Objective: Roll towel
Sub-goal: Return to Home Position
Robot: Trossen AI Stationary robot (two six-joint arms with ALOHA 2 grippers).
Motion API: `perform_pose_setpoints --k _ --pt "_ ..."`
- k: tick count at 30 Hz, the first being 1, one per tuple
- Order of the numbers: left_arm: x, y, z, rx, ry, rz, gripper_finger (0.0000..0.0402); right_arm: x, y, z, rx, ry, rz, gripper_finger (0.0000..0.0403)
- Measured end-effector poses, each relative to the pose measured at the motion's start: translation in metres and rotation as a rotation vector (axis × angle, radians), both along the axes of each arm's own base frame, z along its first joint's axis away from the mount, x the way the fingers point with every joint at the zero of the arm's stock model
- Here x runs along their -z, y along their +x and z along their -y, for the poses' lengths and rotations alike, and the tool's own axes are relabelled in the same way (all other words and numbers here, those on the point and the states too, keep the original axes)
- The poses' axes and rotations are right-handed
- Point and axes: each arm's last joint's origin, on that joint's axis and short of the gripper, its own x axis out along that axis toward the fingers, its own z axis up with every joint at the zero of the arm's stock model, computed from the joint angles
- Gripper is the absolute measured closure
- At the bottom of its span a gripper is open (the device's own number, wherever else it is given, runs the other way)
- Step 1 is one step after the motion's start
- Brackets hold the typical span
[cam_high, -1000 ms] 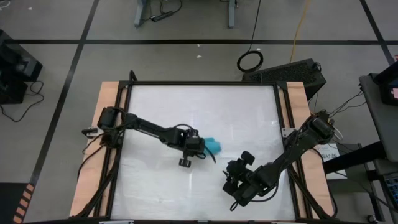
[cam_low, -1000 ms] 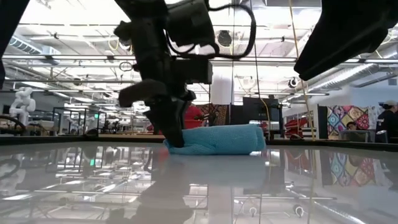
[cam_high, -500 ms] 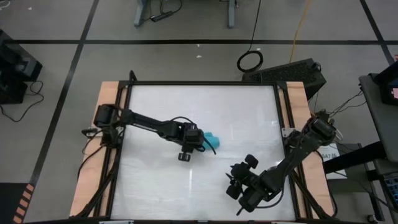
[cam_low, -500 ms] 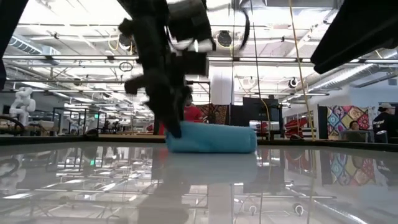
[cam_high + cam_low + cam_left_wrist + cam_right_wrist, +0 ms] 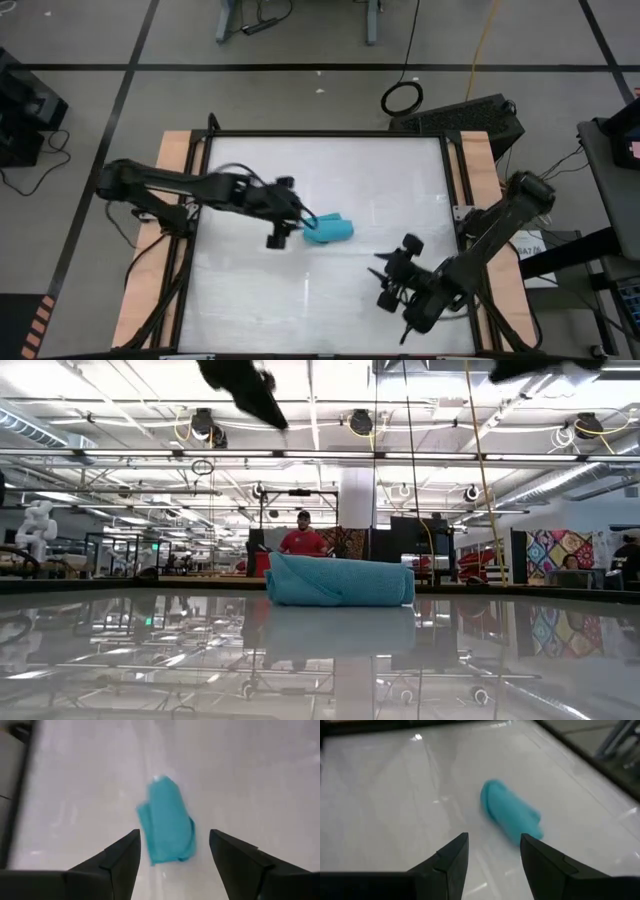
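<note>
Since half a second ago my left claw has let go of the towel and lifted off it, drawing back a little toward the left edge of the table. In the low view only its dark tip shows, high above the surface. Its fingers are spread wide with nothing between them, and it hangs just beside the towel's left end without touching it. The towel lies rolled into a short thick bundle near the middle of the table, free of both arms. My right claw has also risen, over the front right part of the table, well apart from the towel; its fingers are parted and empty, pointing toward the roll.
</note>
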Motion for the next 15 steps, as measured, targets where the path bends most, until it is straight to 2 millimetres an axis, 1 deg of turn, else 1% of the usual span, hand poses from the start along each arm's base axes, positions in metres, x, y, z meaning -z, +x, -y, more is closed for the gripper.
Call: perform_pose_setpoints --k 2,4,7,9,11,13,15 --pt "-0.02 -0.016 -0.003 -0.018 0.01 0.075 0.016 -0.02 -0.007 0.011 -0.032 -0.018 0.022 0.0234" --pt "-0.034 -0.035 -0.005 -0.037 0.02 0.147 0.016 -0.037 -0.017 0.026 -0.061 -0.027 0.048 0.0234" --pt "-0.041 -0.064 -0.008 -0.068 0.003 0.218 0.016 -0.057 -0.035 0.048 -0.102 -0.031 0.101 0.0234" --pt "-0.036 -0.083 -0.01 -0.104 -0.033 0.248 0.016 -0.066 -0.048 0.062 -0.136 -0.026 0.153 0.0234" --pt "-0.027 -0.101 -0.012 -0.143 -0.082 0.286 0.016 -0.071 -0.062 0.075 -0.176 -0.011 0.231 0.0234" --pt "-0.012 -0.116 -0.013 -0.183 -0.143 0.327 0.016 -0.07 -0.076 0.088 -0.219 0.01 0.318 0.0234" --pt "0.004 -0.128 -0.013 -0.216 -0.21 0.372 0.016 -0.064 -0.088 0.099 -0.252 0.033 0.408 0.0234"
